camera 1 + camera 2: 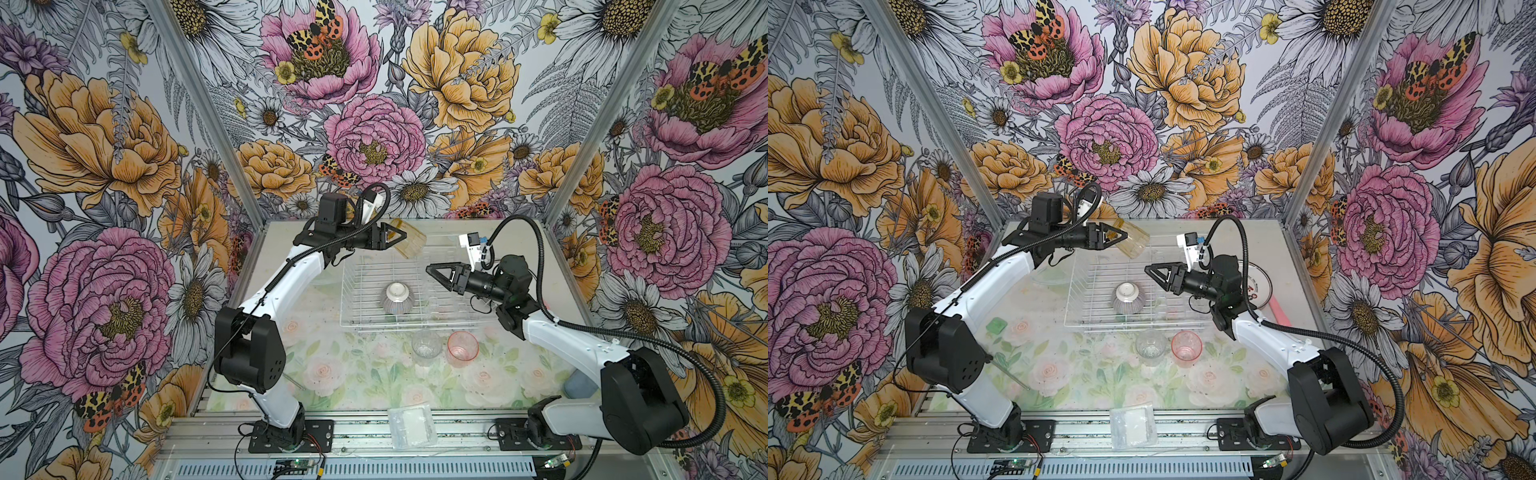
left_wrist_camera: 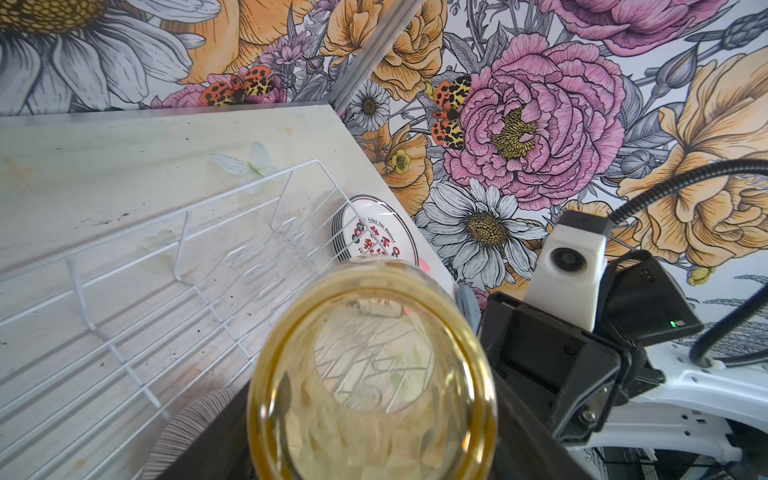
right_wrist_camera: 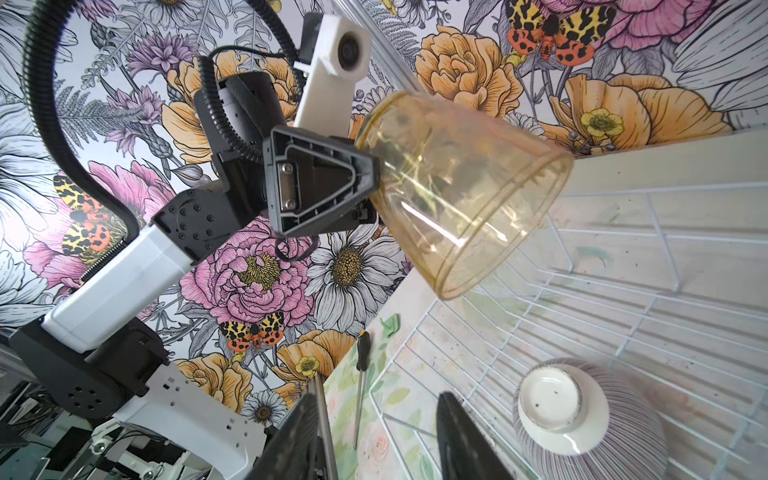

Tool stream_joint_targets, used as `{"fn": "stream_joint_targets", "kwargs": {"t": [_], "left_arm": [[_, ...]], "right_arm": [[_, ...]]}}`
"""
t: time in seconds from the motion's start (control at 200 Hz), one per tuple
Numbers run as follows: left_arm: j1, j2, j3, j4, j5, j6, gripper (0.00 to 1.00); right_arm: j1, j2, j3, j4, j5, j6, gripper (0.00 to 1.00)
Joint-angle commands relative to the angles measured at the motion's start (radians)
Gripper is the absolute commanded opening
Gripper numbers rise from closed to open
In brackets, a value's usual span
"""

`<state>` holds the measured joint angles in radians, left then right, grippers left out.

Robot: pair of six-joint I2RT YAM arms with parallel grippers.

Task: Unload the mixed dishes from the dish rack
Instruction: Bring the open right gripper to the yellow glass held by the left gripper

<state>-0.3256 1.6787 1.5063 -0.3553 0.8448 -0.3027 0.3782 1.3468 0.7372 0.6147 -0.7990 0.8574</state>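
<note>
Over the 12 o'clock edge of the rack (image 1: pixel 365 286), the left gripper (image 1: pixel 399 236) clamped the yellow tumbler (image 1: pixel 412 242), tilted, its rim partly hidden by the jaws. At 3 o'clock the right gripper (image 1: pixel 432 270) hung spread and empty, its arm covering part of the plates (image 1: pixel 1262 282). The bowl (image 1: pixel 397 297) lay upturned at the rack's centre.

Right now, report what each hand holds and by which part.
The left hand grips the yellow tumbler at its wide mouth end, tilted above the dish rack. The right hand holds nothing; its jaws stand apart.
</note>
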Motion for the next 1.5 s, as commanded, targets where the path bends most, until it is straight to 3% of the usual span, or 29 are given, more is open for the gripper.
{"fn": "stream_joint_targets", "kwargs": {"t": [0.0, 0.115, 0.726, 1.211, 1.286, 1.496], "left_arm": [[-0.012, -0.045, -0.035, 0.175, 0.086, -0.093, 0.59], [-0.02, -0.05, -0.061, 0.261, 0.11, -0.149, 0.58], [-0.064, -0.061, -0.057, 0.296, 0.132, -0.172, 0.58], [-0.094, -0.039, -0.093, 0.441, 0.162, -0.263, 0.58], [-0.097, -0.036, -0.098, 0.462, 0.163, -0.276, 0.58], [-0.1, -0.027, -0.103, 0.489, 0.172, -0.295, 0.58]], "right_arm": [[-0.008, 0.023, 0.031, 0.116, -0.004, 0.043, 0.47], [-0.009, 0.031, 0.049, 0.128, 0.004, 0.045, 0.46], [-0.041, 0.061, 0.1, 0.151, 0.03, 0.055, 0.45], [-0.044, 0.165, 0.134, 0.442, -0.017, 0.222, 0.33], [-0.043, 0.168, 0.132, 0.459, -0.012, 0.23, 0.29], [-0.045, 0.178, 0.14, 0.501, -0.012, 0.263, 0.03]]}}
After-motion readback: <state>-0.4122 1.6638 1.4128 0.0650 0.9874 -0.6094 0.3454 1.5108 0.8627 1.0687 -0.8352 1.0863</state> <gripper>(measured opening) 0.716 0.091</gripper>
